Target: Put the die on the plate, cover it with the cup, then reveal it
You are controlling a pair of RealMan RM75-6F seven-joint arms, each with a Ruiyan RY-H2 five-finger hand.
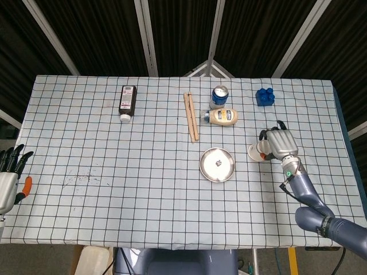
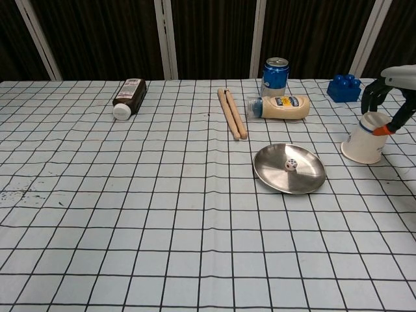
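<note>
One cup (image 2: 365, 139) sits tilted between my right hand's (image 1: 280, 142) fingers (image 2: 371, 96), which clamp its base; the plate (image 2: 311, 184) with the die (image 2: 292, 165) lies left of them.

Bright, even, seemingly overhead light

Right hand (image 1: 279, 143) curls its dark fingers (image 2: 370, 95) around something; left hand (image 1: 8, 179) rests with fingers apart
</note>
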